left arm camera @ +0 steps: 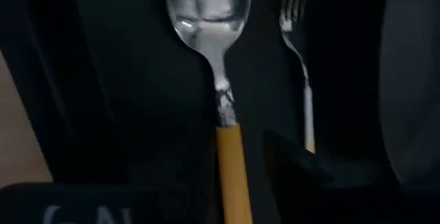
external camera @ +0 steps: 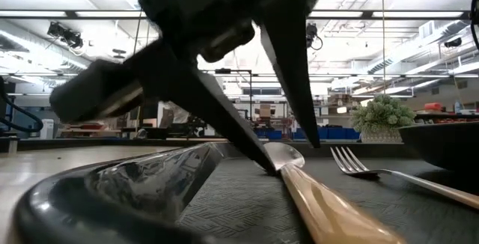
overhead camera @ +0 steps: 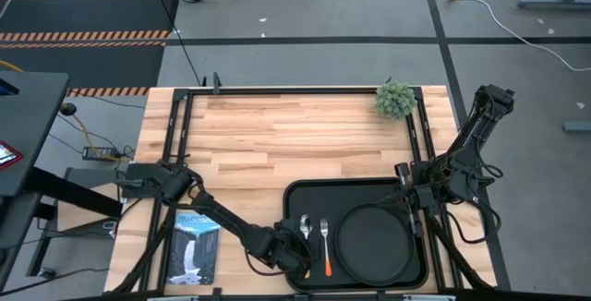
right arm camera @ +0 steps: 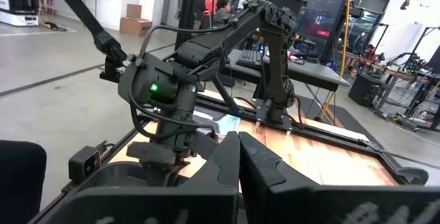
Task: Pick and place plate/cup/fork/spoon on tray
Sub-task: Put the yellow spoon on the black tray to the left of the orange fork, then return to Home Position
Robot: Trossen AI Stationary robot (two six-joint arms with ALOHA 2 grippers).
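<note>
The black tray [overhead camera: 305,193] lies at the table's near right. On it, from left to right, lie the orange-handled spoon [overhead camera: 306,230], the fork [overhead camera: 325,244] and the round black plate [overhead camera: 374,244]. My left gripper [overhead camera: 297,251] is open and low over the spoon's handle [left arm camera: 234,169]. Its fingers [external camera: 296,79] stand on either side of the spoon's neck [external camera: 278,160]. My right gripper [overhead camera: 407,193] is shut [right arm camera: 238,165] and empty, above the tray's far right rim. The cup is out of view. My left gripper comes at the spoon slanting down from the table's near left, its fingers on either side of the neck. One fingertip [external camera: 262,162] stands right at the neck. I cannot tell whether it touches. The spoon lies flat on the tray.
A small green plant [overhead camera: 395,99] stands at the table's far right corner. A booklet [overhead camera: 196,246] lies near the front edge on the left. The table's middle and far left are bare wood. People stand in the room beyond the table [right arm camera: 213,4].
</note>
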